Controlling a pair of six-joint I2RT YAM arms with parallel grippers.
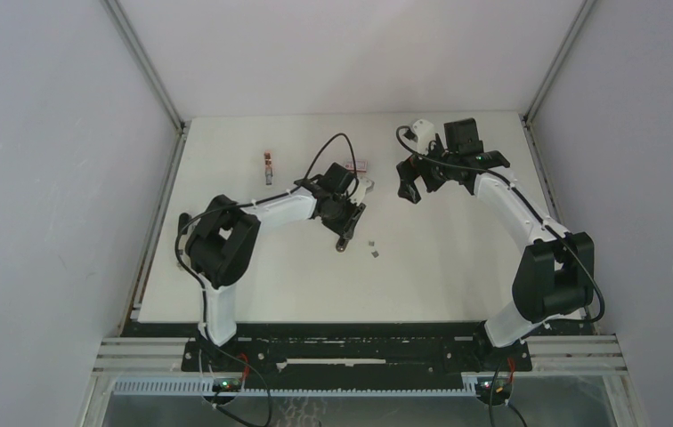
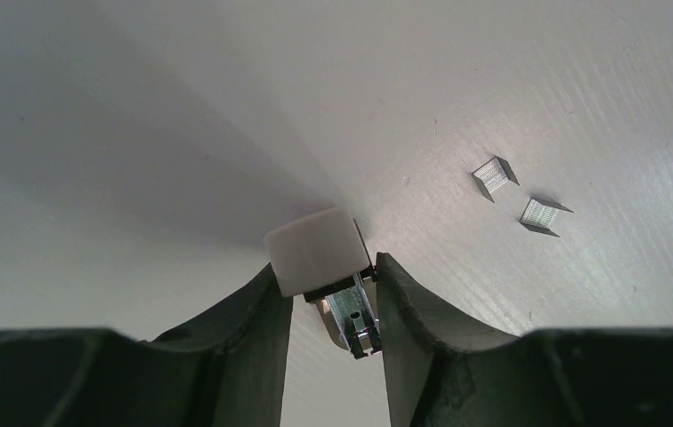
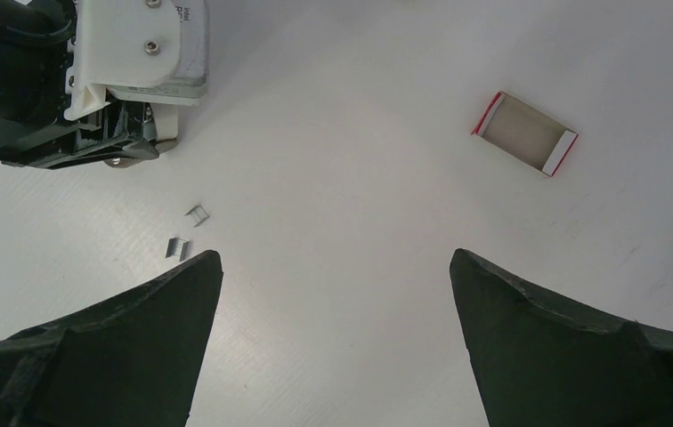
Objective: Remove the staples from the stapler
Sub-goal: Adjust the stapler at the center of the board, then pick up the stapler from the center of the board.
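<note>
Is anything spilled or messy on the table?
Yes! Two blocks of staples lie loose on the table, pointing different ways, beside the stapler in the left gripper. They look spilled out.

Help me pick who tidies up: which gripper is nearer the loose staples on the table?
Left. The left gripper, closed on the stapler, sits right beside the staples; the right gripper hangs open farther away, on their far side.
</note>
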